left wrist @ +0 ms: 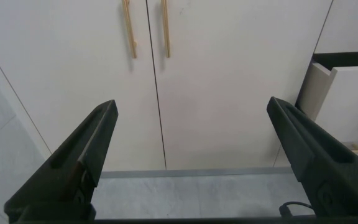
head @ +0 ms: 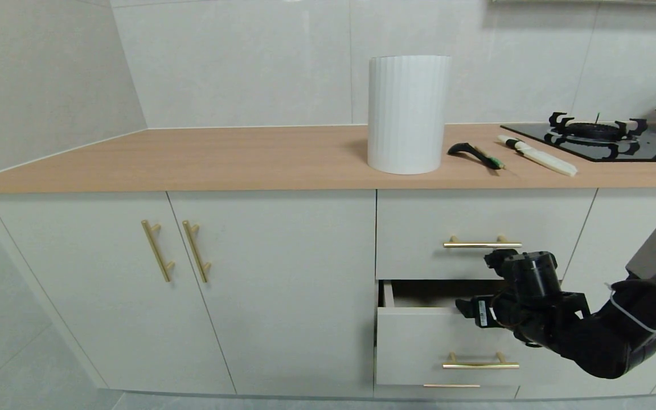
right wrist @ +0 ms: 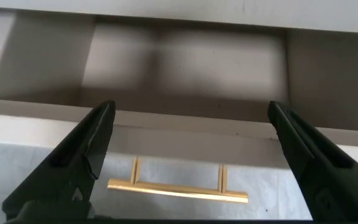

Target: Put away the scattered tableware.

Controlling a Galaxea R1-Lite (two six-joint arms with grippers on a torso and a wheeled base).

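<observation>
I count two loose pieces of tableware on the bench (head: 220, 156), both toward its right end. One is a black-handled tool (head: 475, 154) with a green tip. The other is a knife (head: 537, 155) with a pale blade. They lie side by side, close but apart, between one tall white ribbed jar (head: 408, 114) and one black hob (head: 601, 139) at the bench's right end. The jar stands upright right of the bench's middle, nearer the front edge than the wall.

Under the bench are two cupboard doors (head: 191, 290) with one upright gold handle each. To their right are three drawers, each with one level gold handle. The upper drawer (head: 419, 233) is closed. The middle drawer (head: 419, 341) is pulled partway out.

My right hand (right wrist: 189, 109) is in front of the middle drawer's opening, above its gold handle (right wrist: 178, 190). Its two fingers are spread wide with nothing between them. My left hand (left wrist: 191, 102) hangs low before the two cupboard doors, over the floor. Its two fingers are also wide apart and hold nothing.
</observation>
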